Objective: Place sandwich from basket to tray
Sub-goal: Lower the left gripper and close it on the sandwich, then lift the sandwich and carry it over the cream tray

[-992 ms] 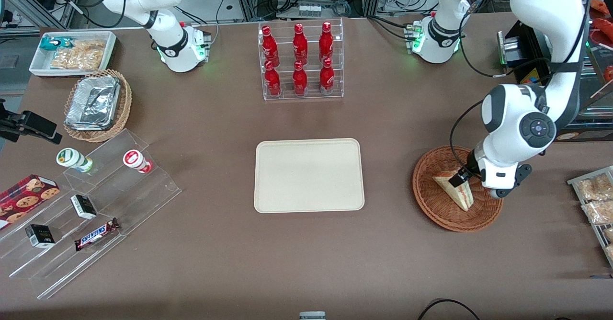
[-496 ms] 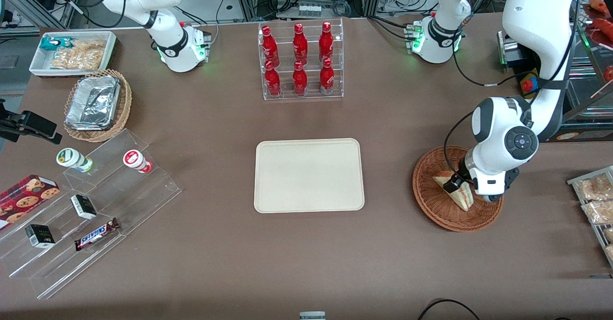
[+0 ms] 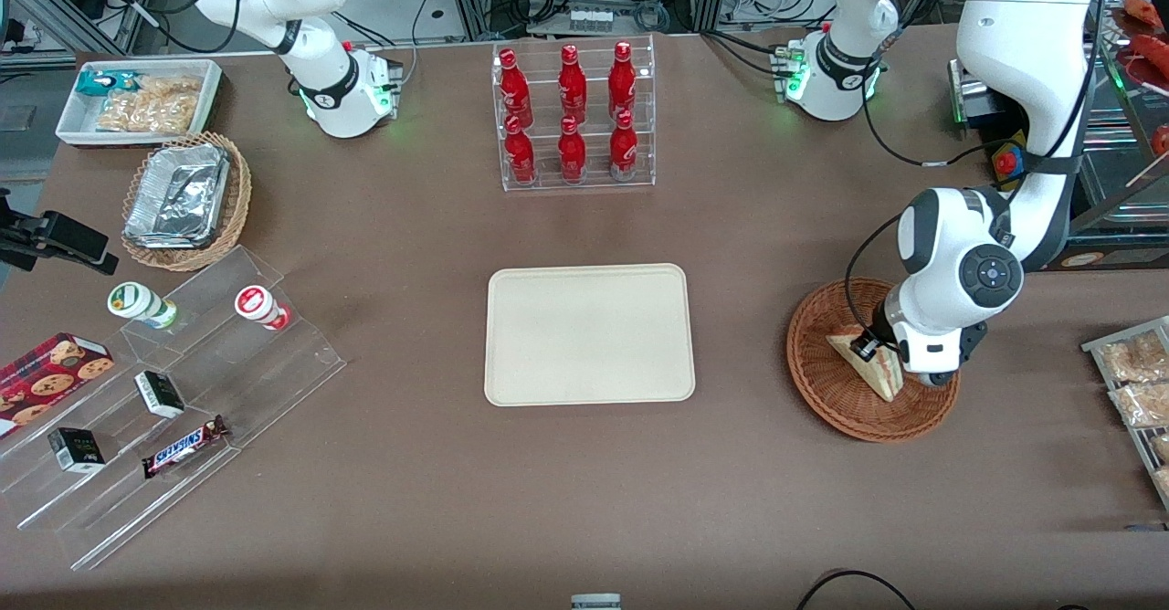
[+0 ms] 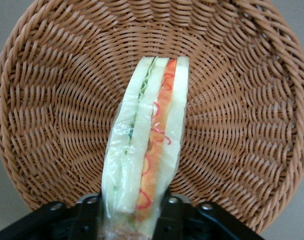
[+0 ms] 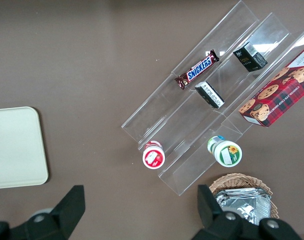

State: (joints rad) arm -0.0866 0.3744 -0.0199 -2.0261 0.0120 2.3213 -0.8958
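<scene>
Looking first at the parts of the table nearest the front camera, we are seeing a stepped clear acrylic display [image 3: 173, 409] toward the parked arm's end, carrying a Snickers bar [image 3: 183, 446], small dark boxes [image 3: 159, 393] and two capped cups [image 3: 262, 307], with a red cookie box [image 3: 46, 373] just beside it. Toward the working arm's end, the basket [image 3: 826, 391] is sitting on the brown table [image 3: 584, 500], and the sandwich [image 3: 868, 373] is lying in it, wrapped in clear film, its red and green filling layers showing along the cut edge in the wrist view [image 4: 146, 150]. We are finding the gripper [image 3: 865, 348] down inside the basket, its two black fingers [image 4: 169, 212] clenched on either side of one end of the sandwich; the wedge is standing on edge between them, reaching out over the woven bottom [image 4: 232, 100]. The tray [image 3: 589, 334] is lying at mid-table, well apart from the basket and bare. Farther from the camera, we are noting a tan wicker basket holding foil trays [image 3: 183, 199], a white bin of snack packets [image 3: 137, 99], and a clear rack of six red bottles [image 3: 573, 115] standing farther still than the tray.
</scene>
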